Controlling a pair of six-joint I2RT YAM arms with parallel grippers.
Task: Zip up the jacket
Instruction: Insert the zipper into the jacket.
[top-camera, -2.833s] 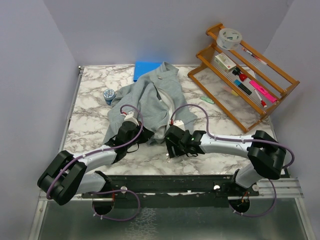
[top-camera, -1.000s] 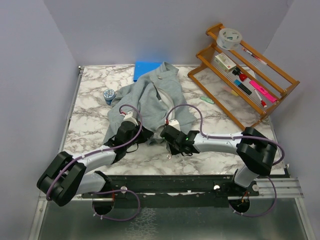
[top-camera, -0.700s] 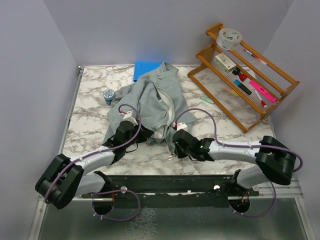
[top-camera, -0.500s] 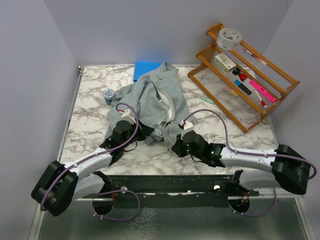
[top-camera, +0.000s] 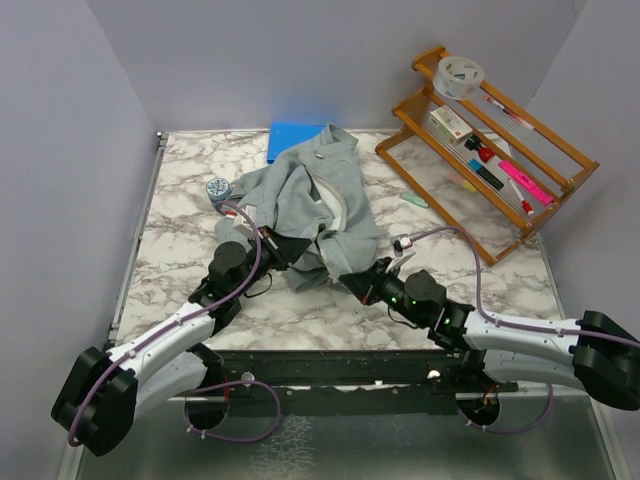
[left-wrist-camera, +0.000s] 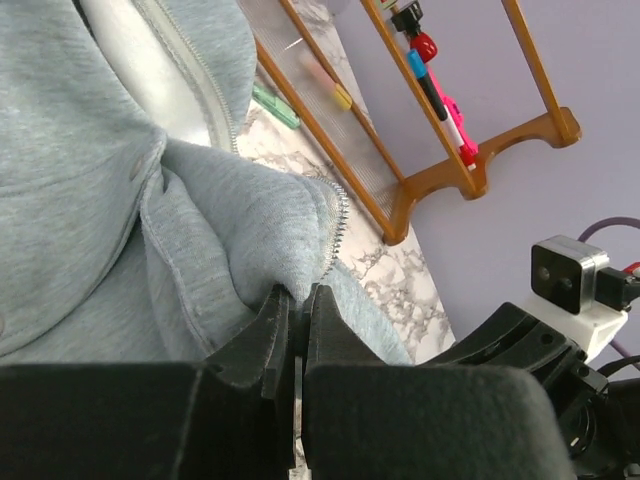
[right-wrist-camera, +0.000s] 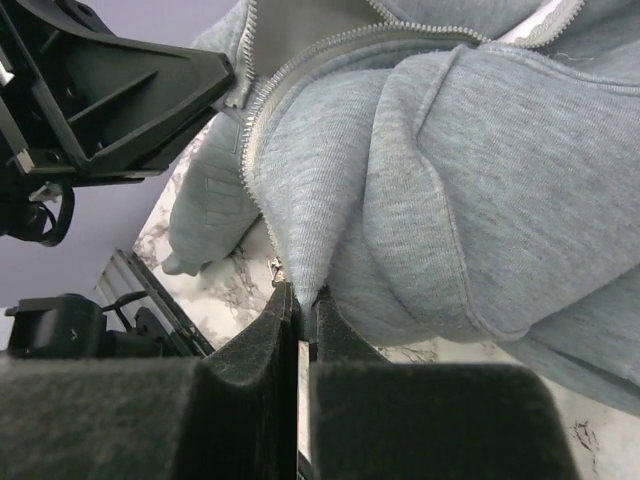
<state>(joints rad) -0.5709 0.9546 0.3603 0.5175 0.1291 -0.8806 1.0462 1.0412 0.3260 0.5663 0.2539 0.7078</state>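
Top external view, from where I stand: a white and grey marbled table carries the large light grey fleece jacket, which lies bunched in the middle, collar toward the far wall over a flat blue rectangular pad, hem toward the arms, front open. A slatted wooden rack leans at the far right, well apart from the cloth.

Both arms hold the hem up off the table. The left gripper has its jaws pinched tight on a fold of the jacket's bottom edge, just beside a run of pale zipper teeth. The right gripper is likewise clamped narrow on the other front corner, where its own zipper tape comes down to a point; a small metal bit shows at the tip, though I cannot tell if it is the pin or the slider.

I judge this the opening step: each front edge is held at the hem, nothing is joined yet. Next the two corners must come together, teeth lines parallel and flat, so the pin can seat in the slider. The soft fleece is folded over the teeth, so it wants gentle tension first.
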